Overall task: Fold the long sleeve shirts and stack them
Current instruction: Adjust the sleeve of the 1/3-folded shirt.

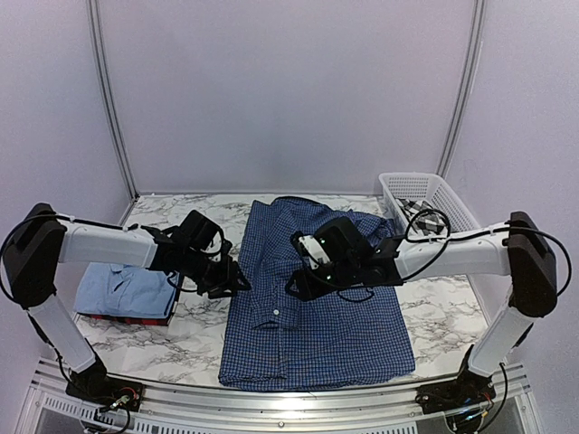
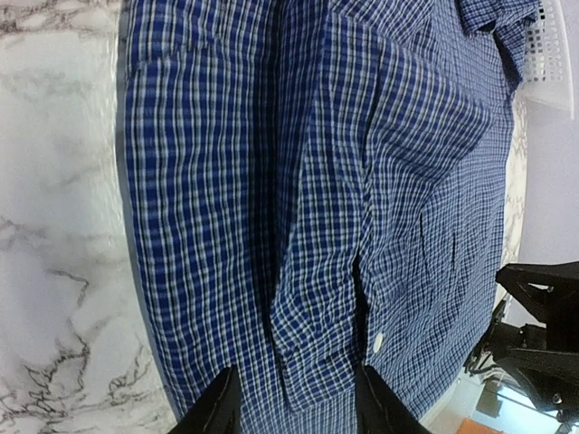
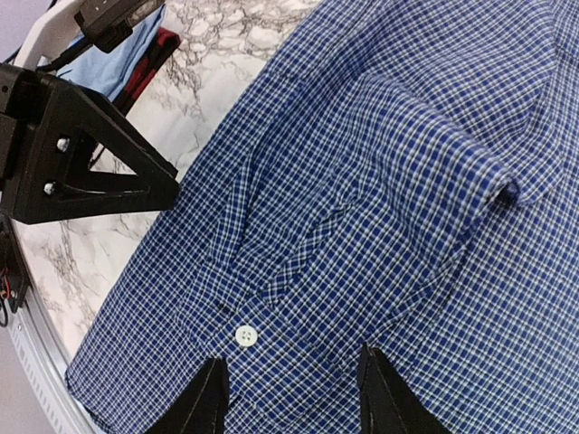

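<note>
The navy check shirt lies spread on the table. The left end effector and right end effector hover over it, part open and empty. Pinch only the folded sleeve, lifting evenly.

light: bright, even, diffuse | shadows: soft, faint | focus: sharp | glare: slight on marble
</note>
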### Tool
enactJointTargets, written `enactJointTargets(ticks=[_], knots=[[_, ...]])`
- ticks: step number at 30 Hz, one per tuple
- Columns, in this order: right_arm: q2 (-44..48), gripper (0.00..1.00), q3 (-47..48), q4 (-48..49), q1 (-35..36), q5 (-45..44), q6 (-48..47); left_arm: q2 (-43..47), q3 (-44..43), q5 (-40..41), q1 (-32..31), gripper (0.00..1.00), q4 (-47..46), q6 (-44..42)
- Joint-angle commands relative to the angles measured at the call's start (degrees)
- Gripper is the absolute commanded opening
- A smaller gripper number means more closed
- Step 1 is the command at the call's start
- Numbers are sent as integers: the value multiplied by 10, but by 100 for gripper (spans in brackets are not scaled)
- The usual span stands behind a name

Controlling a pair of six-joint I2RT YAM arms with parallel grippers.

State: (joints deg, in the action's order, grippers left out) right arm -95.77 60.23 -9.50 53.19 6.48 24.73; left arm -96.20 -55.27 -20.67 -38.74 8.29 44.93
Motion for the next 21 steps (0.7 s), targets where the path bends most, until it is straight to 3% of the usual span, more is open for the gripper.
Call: enactJointTargets(ticks=[1,11,15,21], knots=[[4,45,-11,-28,26,4,-36,23,27,-26,-22,44,7,26],[12,44,-67,9,30,20,16,-20,24,-14,-87,39,3,61],[14,43,-78,14,31,16,25,-27,29,4,-93,34,7,72],[33,43,-95,12,29,-7,37,-22,35,37,-105,34,25,74]])
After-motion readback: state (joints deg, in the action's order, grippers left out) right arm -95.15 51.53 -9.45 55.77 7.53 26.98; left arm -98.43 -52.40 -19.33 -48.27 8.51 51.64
